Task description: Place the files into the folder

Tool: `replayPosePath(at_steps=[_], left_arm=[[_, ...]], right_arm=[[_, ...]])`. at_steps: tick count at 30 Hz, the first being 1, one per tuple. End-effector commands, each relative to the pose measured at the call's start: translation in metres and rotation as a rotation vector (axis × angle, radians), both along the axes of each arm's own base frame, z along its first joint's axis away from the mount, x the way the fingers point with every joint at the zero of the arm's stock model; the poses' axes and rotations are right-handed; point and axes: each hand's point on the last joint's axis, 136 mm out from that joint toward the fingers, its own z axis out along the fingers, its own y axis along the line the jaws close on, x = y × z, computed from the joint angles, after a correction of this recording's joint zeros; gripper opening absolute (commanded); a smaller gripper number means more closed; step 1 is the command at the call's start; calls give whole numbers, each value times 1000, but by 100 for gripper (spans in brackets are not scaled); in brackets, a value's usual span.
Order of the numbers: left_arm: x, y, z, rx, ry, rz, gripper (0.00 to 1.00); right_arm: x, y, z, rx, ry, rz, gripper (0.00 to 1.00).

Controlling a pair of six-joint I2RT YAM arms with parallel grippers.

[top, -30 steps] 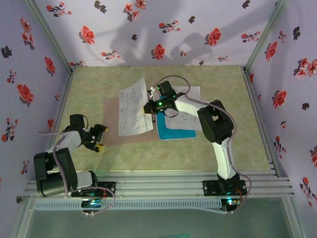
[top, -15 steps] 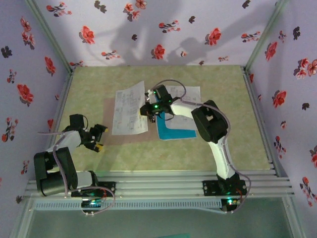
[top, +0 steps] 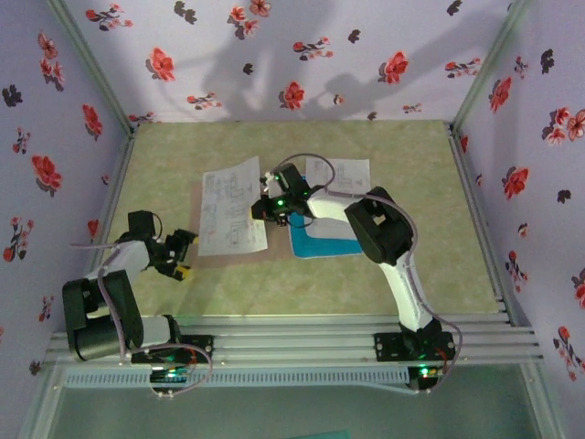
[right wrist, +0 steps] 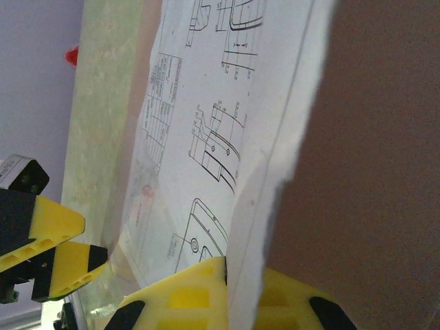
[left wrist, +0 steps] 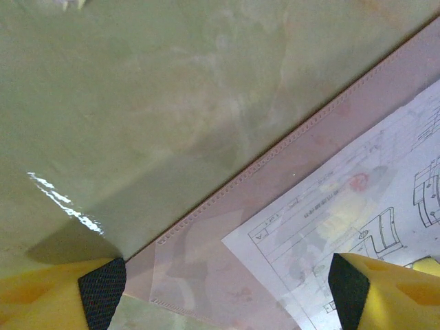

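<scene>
A white printed file sheet (top: 230,208) lies slanted over the tan-brown folder (top: 198,215). My right gripper (top: 262,207) is shut on that sheet's right edge. In the right wrist view the sheet (right wrist: 206,103) is pinched upright between the yellow fingers (right wrist: 185,295), with the brown folder (right wrist: 371,172) behind. My left gripper (top: 186,254) stands open at the folder's near left corner. In the left wrist view its pads (left wrist: 102,299) straddle the folder corner (left wrist: 206,247) and the sheet's corner (left wrist: 330,213), holding nothing. A cyan-blue sheet (top: 324,245) and another white sheet (top: 345,174) lie to the right.
The green table top (top: 302,293) is walled in by flowered panels (top: 64,110) on three sides. A metal rail (top: 292,343) with both arm bases runs along the near edge. The right arm's elbow (top: 377,224) reaches over the cyan sheet.
My right gripper has moved left with the white sheet, which now lies further over the folder. The left arm has not moved.
</scene>
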Motion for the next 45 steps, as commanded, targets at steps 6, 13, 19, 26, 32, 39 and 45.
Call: replayPosePath(at_steps=[6, 13, 19, 26, 32, 39, 45], left_arm=[[-6, 3, -23, 29, 30, -12, 82], [-6, 3, -25, 27, 32, -12, 82], [-5, 3, -24, 26, 30, -13, 83], [-4, 3, -24, 25, 28, -13, 82], [-4, 3, -25, 24, 28, -13, 82], [-5, 3, -25, 24, 28, -14, 82], [-4, 3, -25, 24, 29, -16, 82]], right_arm=[[-8, 14, -4, 7, 7, 14, 0], [-12, 19, -6, 5, 15, 36, 0], [-17, 21, -7, 8, 23, 48, 0], [-22, 29, -9, 6, 31, 64, 0], [-27, 29, -13, -4, 41, 71, 0], [-30, 20, -14, -32, 38, 92, 0], [-23, 10, -12, -50, 38, 96, 0]])
